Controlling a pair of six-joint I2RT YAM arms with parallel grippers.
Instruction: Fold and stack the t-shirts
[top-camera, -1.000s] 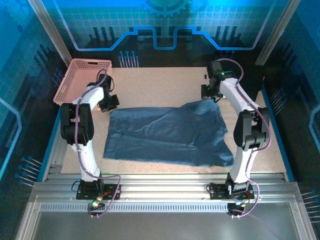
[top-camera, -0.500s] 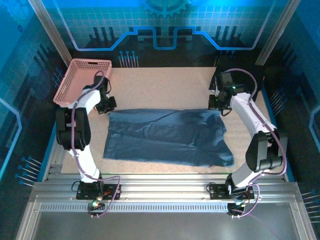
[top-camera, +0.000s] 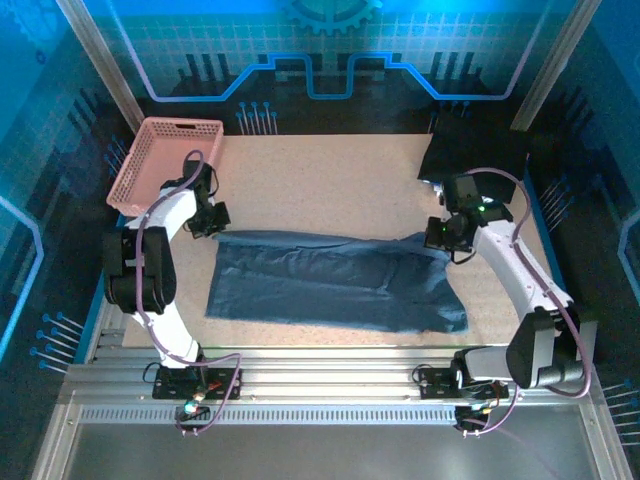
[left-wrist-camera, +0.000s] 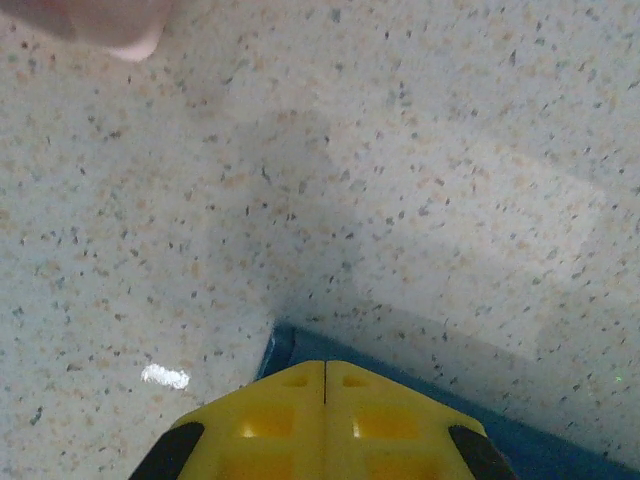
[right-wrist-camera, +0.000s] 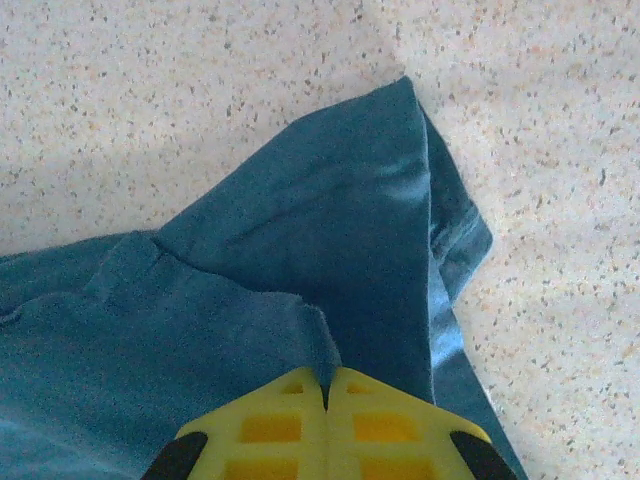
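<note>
Jaws, left and right, are clenched shut, each pinching a far corner of the t-shirt (top-camera: 330, 285).

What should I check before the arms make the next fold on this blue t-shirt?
1. Left gripper shut on the t-shirt at its far left corner: ok.
2. Right gripper shut on the far right corner: ok.
3. Cloth flat beside the right gripper: not ok, it is bunched and doubled over.
4. Pink basket apart from the t-shirt: ok.
5. Near hem on the table, inside its edge: ok.
6. Dark heap at the table's far right being another shirt: cannot tell.
</note>
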